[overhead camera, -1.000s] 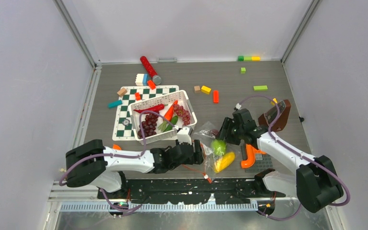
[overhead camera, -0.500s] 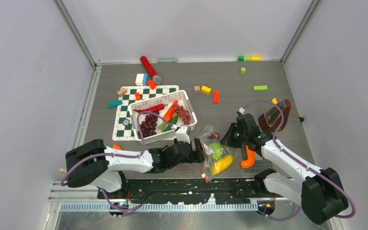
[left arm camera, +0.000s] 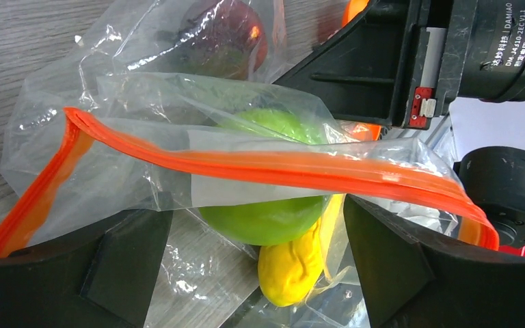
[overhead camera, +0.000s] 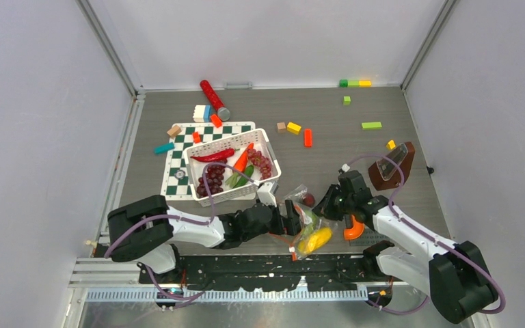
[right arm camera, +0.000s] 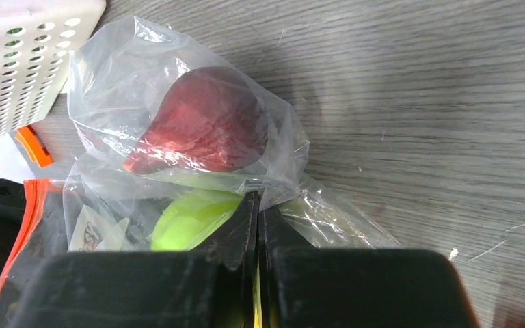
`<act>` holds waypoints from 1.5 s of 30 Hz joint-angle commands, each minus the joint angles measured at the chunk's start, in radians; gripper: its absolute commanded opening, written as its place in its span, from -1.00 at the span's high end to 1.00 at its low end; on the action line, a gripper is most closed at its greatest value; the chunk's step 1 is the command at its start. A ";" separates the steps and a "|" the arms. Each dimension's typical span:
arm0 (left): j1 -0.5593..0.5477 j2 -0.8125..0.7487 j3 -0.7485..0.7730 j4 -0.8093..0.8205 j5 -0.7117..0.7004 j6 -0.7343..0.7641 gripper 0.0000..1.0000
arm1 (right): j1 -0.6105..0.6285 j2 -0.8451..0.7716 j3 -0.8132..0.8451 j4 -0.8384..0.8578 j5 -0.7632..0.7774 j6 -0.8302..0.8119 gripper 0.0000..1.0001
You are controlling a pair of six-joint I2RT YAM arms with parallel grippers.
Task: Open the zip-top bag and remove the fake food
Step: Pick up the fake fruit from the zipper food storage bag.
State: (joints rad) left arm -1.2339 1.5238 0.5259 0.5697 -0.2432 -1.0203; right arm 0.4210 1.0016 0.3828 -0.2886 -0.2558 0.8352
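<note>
Plainly, the right gripper [right arm camera: 256, 205] was pressed together on a fold of the zip-top bag [right arm camera: 178, 89] (clear, crinkled film), just below a dark red piece [right arm camera: 205, 126]. Opposite it, the left gripper [left arm camera: 249, 219] stood spread wide, straddling the orange zip strip [left arm camera: 280, 167]. Inside lay a green apple [left arm camera: 273, 219] and a yellow oblong piece [left arm camera: 290, 270]. The bag sat on the table [overhead camera: 328, 116] between both arms, just right of the white basket [overhead camera: 229, 198].

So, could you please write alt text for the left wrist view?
A clear zip-top bag with an orange zip strip, holding a green apple, a yellow oblong piece and a dark red fruit, lies on the table before the open fingers of the left end effector. The right end effector is behind it.
</note>
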 commanded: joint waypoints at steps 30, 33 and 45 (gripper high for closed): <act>0.004 0.145 0.102 -0.015 0.040 -0.036 -0.63 | -0.002 0.102 -0.079 0.330 -0.363 0.102 0.99; 0.005 0.140 0.101 -0.014 0.046 -0.033 -0.41 | -0.003 0.112 -0.079 0.312 -0.333 0.101 0.99; 0.004 0.025 0.104 -0.169 0.035 0.041 -0.20 | -0.002 0.032 -0.060 0.116 -0.123 0.059 0.99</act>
State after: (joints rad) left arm -1.2301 1.6176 0.6056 0.4770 -0.1989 -1.0294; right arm 0.4168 1.0748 0.2989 -0.0994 -0.4690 0.9184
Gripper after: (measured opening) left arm 0.793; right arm 0.042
